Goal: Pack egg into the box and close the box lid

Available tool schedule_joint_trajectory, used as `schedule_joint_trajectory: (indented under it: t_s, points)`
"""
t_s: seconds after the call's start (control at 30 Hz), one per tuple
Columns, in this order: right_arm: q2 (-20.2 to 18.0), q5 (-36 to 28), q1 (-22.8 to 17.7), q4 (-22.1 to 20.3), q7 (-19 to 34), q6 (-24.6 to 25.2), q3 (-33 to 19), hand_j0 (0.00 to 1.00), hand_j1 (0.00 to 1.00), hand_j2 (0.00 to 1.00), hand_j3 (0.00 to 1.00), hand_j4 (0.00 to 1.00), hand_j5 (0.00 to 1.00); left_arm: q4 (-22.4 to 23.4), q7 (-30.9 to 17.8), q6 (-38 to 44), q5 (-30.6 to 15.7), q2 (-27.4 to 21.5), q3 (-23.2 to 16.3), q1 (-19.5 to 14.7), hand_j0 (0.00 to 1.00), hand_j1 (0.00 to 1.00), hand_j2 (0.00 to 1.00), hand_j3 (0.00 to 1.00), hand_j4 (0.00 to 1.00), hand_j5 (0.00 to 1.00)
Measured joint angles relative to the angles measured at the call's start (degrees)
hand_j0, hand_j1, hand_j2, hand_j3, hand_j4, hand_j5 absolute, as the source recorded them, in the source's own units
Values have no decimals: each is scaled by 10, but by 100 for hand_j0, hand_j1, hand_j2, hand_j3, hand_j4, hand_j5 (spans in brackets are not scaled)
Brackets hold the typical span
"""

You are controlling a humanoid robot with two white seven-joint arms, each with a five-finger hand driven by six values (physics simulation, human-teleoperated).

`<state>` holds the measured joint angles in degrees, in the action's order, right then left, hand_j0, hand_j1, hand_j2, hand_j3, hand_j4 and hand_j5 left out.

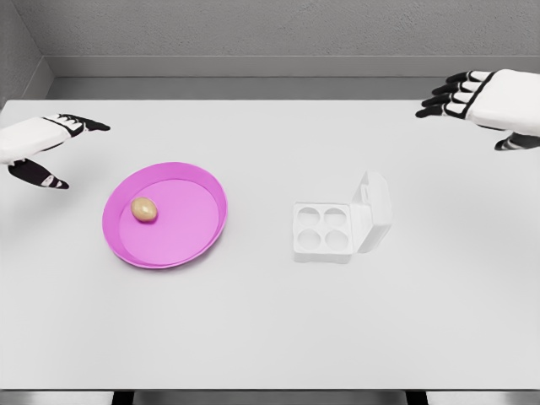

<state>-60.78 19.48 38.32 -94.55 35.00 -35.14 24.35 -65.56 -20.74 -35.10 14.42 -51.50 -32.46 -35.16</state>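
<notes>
A tan egg [144,209] lies in the left part of a magenta plate [198,190] on the white table. To the right stands a white egg box [322,230] with four empty cups and its lid [374,211] tilted up on the right side. My left hand [59,152] hovers at the far left edge, fingers spread, holding nothing, well left of the plate. Over the far right corner of the table my right hand [468,105] is open too, far above and right of the box.
The white table [270,329] fills the view, with its front edge near the bottom. A grey wall and floor strip run behind the far edge.
</notes>
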Motion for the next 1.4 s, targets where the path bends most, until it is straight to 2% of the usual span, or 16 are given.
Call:
schedule_joint_trajectory:
  t_s: [0.17, 0.27, 0.37, 0.53, 0.6, 0.67, 0.77, 1.07, 1.4]
  points:
    - [1, -1, -1, -6, 0, 0, -1, 100, 100, 100, 100, 100, 100, -9, -4, 0, 0, -2, -8, -3, 100, 100, 100, 100, 100, 100]
    - [-1, -2, -6, -6, 0, 0, 1, 100, 100, 100, 100, 100, 100, -36, -39, 1, -3, -2, -48, -54, 100, 100, 100, 100, 100, 100]
    - [-4, -2, -35, 2, 0, 0, 1, 100, 100, 100, 100, 100, 100, -47, -56, 0, -2, -1, -81, -57, 100, 100, 100, 100, 100, 100]
    - [3, -1, -43, 9, 0, 0, -3, 100, 100, 100, 100, 100, 100, -53, -83, 0, 0, 0, -105, -59, 100, 100, 100, 100, 100, 100]
    - [6, 0, -53, 11, 0, 0, -7, 100, 100, 100, 100, 100, 100, -54, -90, 0, 8, 1, -111, -60, 100, 100, 100, 100, 100, 100]
    - [8, 1, -81, 12, 0, -1, -16, 100, 100, 100, 100, 100, 100, -54, -93, 0, 12, 2, -114, -64, 100, 100, 100, 100, 100, 100]
    - [7, 3, -93, 14, 0, 0, -17, 100, 100, 100, 100, 100, 100, -52, -96, 0, 15, 3, -116, -69, 100, 100, 100, 100, 100, 100]
    - [10, 62, -92, 34, 0, 0, 3, 100, 100, 100, 100, 100, 100, -54, -95, 0, 12, 14, -120, -86, 100, 100, 100, 100, 100, 100]
    - [13, 73, -94, 41, 0, 0, 4, 100, 100, 100, 100, 100, 100, -55, -97, 0, 21, 47, -156, -86, 100, 100, 100, 100, 100, 100]
